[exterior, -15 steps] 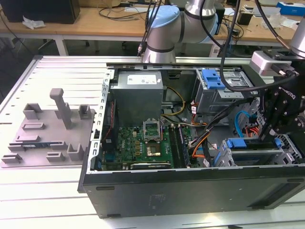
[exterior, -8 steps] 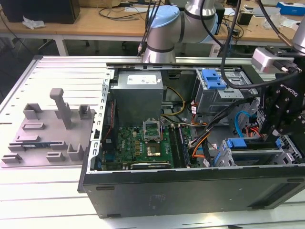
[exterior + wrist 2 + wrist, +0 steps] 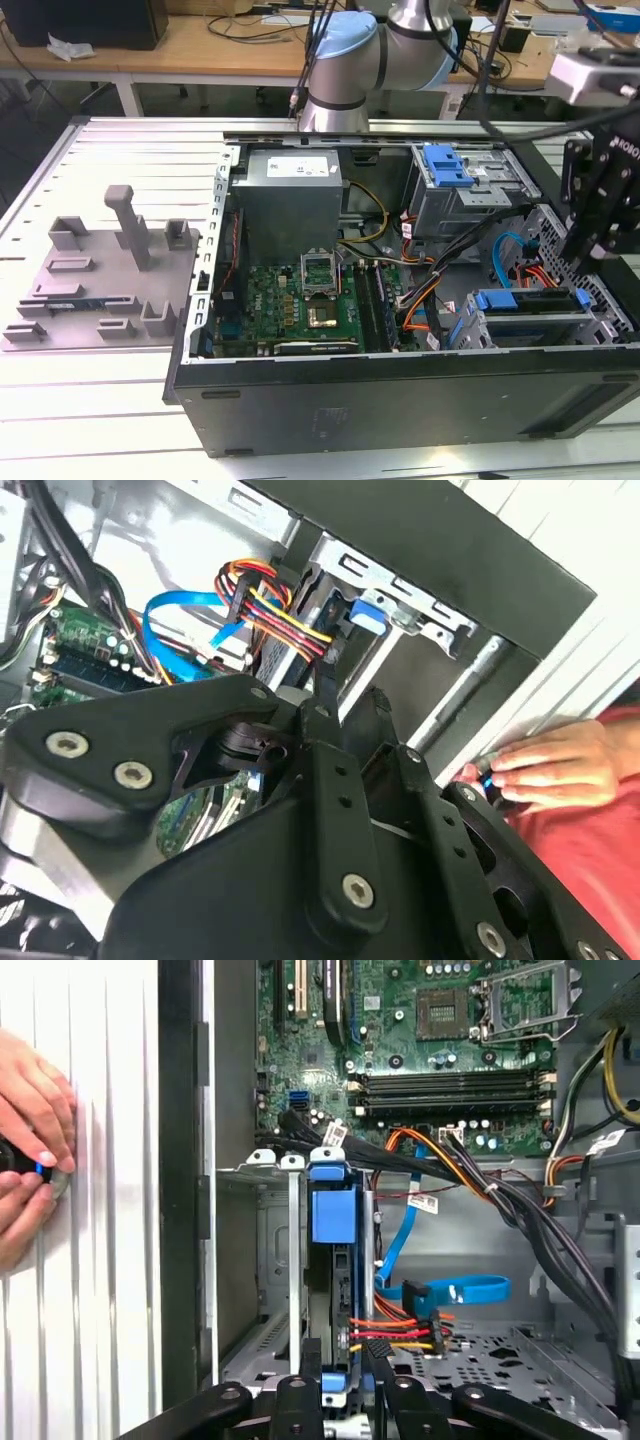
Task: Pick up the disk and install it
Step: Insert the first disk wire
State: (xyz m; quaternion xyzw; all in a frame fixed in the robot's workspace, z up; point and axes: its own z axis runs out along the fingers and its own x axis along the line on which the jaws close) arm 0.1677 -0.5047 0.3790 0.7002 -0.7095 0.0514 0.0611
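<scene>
Claw (image 3: pixel 345 1385) points down, above the seated disk (image 3: pixel 333 1260).

Silver arm (image 3: pixel 420 20) with pale-blue joint caps; black, screw-studded gripper (image 3: pixel 300 810)

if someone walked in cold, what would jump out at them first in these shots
The open computer case on the slotted white table, its green motherboard bare under the grey power-supply box. In the exterior view the black end effector hangs at the case's right end, above the disk in its blue carrier, which sits in the drive cage. In the first wrist view, a person's hands rest on the table beside the case.
</scene>
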